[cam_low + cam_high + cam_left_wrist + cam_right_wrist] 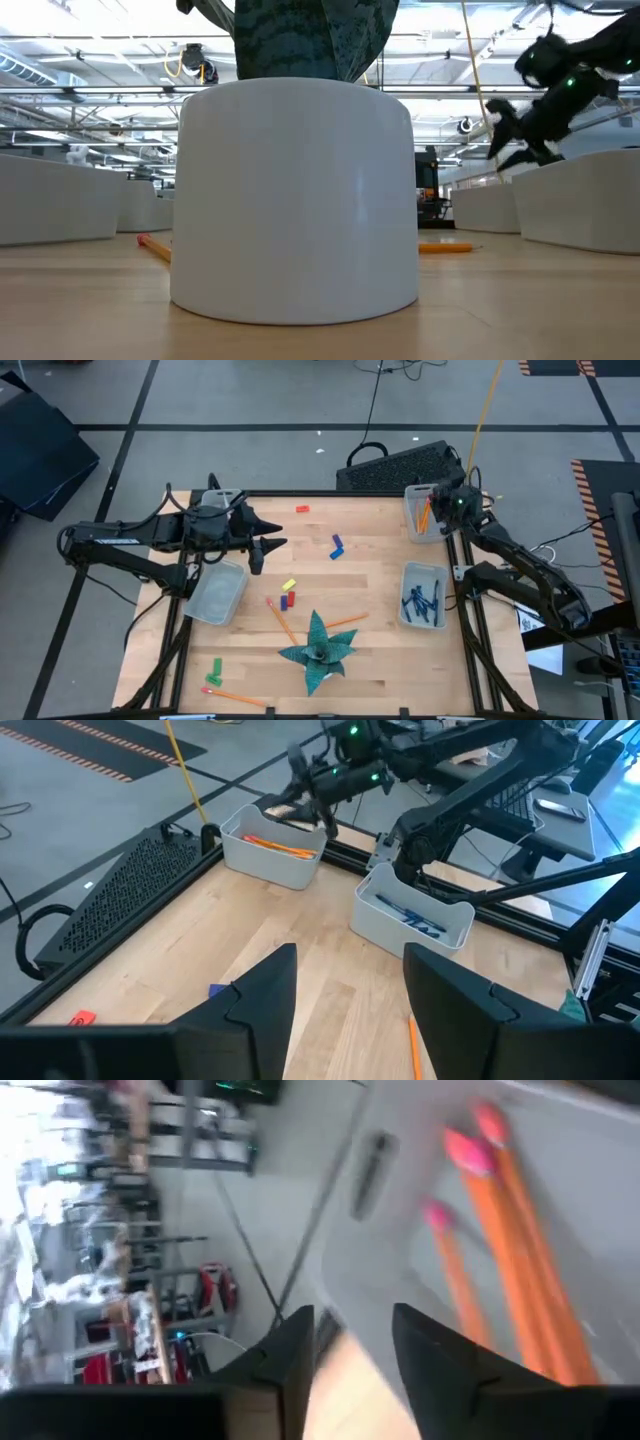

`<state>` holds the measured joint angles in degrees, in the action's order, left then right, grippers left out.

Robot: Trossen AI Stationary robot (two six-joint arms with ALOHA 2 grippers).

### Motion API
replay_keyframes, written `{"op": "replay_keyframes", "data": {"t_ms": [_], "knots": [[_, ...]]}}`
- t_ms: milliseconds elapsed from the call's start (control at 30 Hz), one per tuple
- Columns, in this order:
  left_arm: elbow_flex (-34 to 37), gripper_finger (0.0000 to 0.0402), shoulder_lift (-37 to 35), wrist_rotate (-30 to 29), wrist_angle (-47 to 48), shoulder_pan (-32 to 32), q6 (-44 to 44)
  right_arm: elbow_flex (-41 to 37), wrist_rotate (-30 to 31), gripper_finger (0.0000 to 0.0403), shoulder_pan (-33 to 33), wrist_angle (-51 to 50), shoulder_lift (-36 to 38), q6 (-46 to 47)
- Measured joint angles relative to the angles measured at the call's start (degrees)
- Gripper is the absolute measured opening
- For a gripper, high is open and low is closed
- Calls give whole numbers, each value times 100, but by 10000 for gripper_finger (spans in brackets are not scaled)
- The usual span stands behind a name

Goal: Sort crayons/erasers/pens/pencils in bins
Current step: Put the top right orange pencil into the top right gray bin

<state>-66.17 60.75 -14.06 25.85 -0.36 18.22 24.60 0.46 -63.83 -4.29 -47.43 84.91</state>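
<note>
Right gripper [437,499] hangs over the far-right bin [412,525] where the orange pencils [424,515] lie, fingers parted and empty, while the left gripper [272,532] waits mid-table, fingers spread, with the pens [421,603] in the near-right bin [406,611].

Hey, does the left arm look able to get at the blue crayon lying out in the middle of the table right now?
Probably yes. The left claw hangs open over bare wood, and the blue crayon lies just beyond it with nothing between them.
</note>
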Motion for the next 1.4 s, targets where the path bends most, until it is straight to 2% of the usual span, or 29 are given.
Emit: {"op": "replay_keyframes", "data": {"t_ms": [167, 300, 367, 467, 567, 667, 767, 900, 967, 1033, 1233, 1400], "knots": [[0, 186, 0, 0, 0, 0, 0, 244, 470, 139, 629, -73, 597, -1341], [0, 186, 0, 0, 0, 1, 0, 630, 763, 125, 1976, -60, 891, -2813], [0, 186, 0, 0, 0, 0, 0, 806, 1201, 118, 2896, -63, 871, -3431], [0, 186, 0, 0, 0, 1, 0, 1002, 2101, 110, 4300, -31, 576, -4137], [0, 186, 0, 0, 0, 0, 0, 1152, 2907, 107, 5448, 279, -89, -4566], [0, 186, 0, 0, 0, 2, 0, 1352, 3054, 107, 6283, 1123, -1027, -5264], [0, 186, 0, 0, 0, 2, 0, 1866, 2885, 107, 6887, 1539, -2075, -6159], [0, 186, 0, 0, 0, 0, 0, 2688, 2015, 108, 7411, 1194, -3333, -7860], [0, 186, 0, 0, 0, 1, 0, 3006, 1843, 112, 7628, 946, -3767, -8471], [0, 186, 0, 0, 0, 2, 0, 3169, 1744, 117, 7724, 750, -4039, -8512], [0, 186, -1, 0, -5, 1, 0, 3193, 813, 146, 7490, 484, -4248, -8479], [0, 186, 0, 0, -39, 0, 0, 3089, 29, 166, 7707, 199, -4534, -8488]]}}
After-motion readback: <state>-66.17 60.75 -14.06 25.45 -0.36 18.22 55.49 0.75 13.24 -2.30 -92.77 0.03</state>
